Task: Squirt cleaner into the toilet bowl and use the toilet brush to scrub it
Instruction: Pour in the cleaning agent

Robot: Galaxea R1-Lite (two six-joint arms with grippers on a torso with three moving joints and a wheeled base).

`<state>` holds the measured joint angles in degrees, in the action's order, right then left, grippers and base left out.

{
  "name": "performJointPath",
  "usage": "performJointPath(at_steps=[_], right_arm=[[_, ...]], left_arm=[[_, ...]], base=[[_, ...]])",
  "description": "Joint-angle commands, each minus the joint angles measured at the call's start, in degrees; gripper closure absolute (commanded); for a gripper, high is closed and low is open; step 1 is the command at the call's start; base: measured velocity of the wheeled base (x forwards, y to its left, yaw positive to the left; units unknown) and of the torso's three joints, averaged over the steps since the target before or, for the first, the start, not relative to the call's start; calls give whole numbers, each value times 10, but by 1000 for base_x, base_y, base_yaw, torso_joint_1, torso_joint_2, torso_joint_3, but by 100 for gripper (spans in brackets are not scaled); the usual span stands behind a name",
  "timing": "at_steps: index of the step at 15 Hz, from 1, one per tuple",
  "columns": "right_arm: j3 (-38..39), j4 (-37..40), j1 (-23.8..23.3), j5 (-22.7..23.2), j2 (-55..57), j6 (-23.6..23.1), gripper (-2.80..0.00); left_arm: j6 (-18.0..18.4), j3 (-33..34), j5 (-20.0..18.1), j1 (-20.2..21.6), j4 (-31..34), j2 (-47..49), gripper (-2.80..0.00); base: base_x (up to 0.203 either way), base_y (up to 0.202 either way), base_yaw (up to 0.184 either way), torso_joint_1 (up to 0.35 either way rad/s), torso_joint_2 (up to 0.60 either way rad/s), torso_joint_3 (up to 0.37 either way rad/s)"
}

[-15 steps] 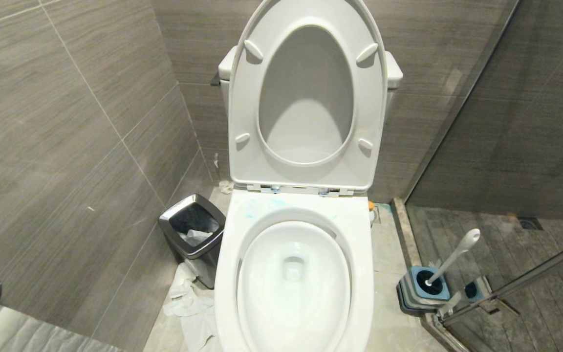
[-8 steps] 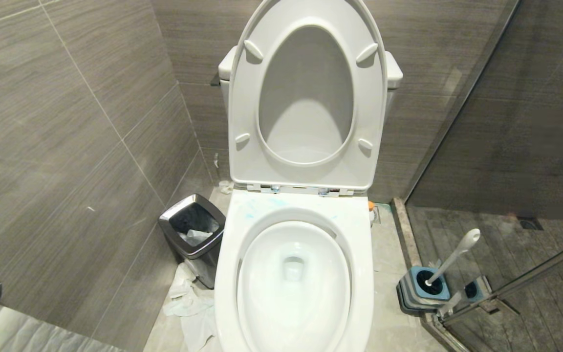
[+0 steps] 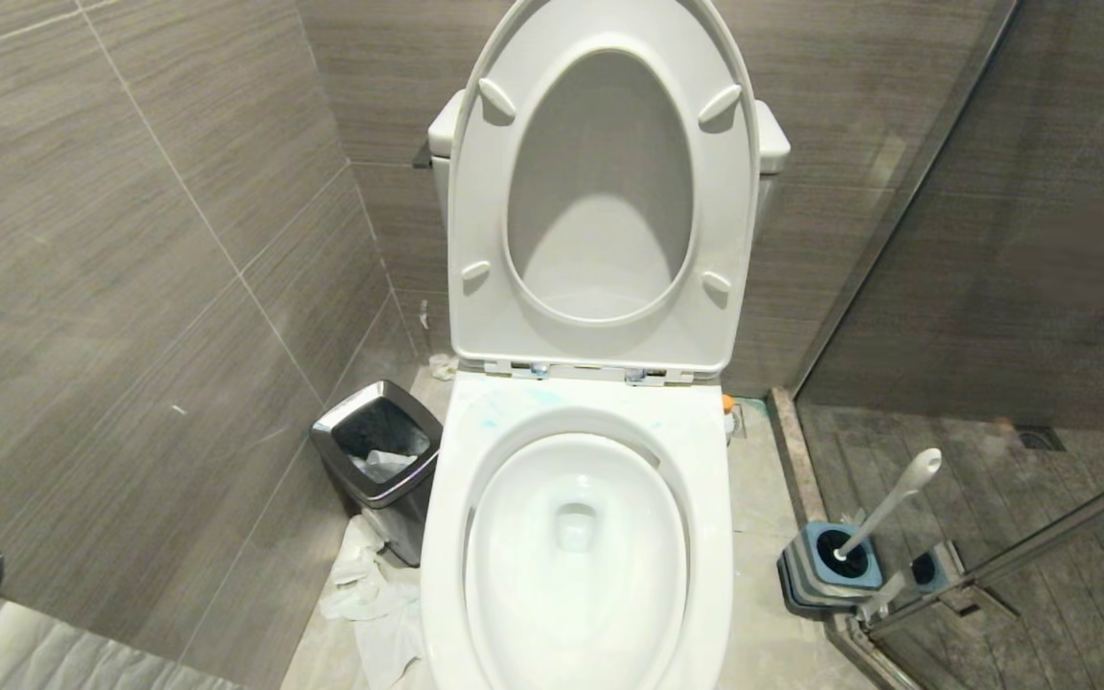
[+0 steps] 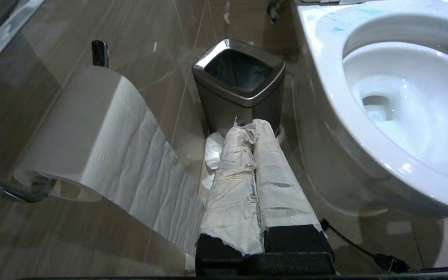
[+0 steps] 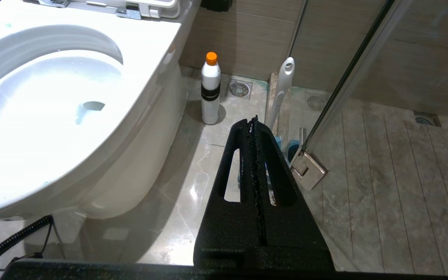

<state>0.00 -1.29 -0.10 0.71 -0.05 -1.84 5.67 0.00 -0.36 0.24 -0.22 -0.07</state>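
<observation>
While its two paper-wrapped fingers press flat together with nothing between them, the left gripper (image 4: pixel 252 123) hangs low over the tiled floor, a square steel-rimmed black bin (image 4: pixel 238 83) holding crumpled paper just beyond its tips and the glossy white toilet bowl (image 4: pixel 399 101), faintly smeared blue on its rim, beside it. The right gripper (image 5: pixel 253 121), rough black and likewise closed on nothing, hangs on the bowl's other side, with the white orange-capped cleaner bottle (image 5: pixel 210 88) upright ahead of it and the toilet brush (image 5: pixel 282 89), slim and pale-handled, leaning in its blue holder (image 3: pixel 830 565) just past its tips, against the glass shower door (image 5: pixel 348 77).
</observation>
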Motion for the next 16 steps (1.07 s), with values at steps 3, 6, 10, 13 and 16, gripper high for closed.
performJointPath(at_steps=[3,6,10,13,16], right_arm=[[7,0,0,0,0,-1,0],[7,0,0,0,0,0,0],[7,0,0,0,0,-1,0],[7,0,0,0,0,0,0],[7,0,0,0,0,0,0]], left_arm=[[0,4,-2,0,1,1,0],[-8,4,-11,0,-2,0,0],[-9,4,-9,0,-1,1,0],[-9,4,-9,0,-1,1,0],[-9,4,-9,0,-1,1,0]], base=[[0,0,0,0,0,0],[0,0,0,0,0,0],[0,0,0,0,0,0],[0,0,0,0,0,0],[0,0,0,0,0,0]])
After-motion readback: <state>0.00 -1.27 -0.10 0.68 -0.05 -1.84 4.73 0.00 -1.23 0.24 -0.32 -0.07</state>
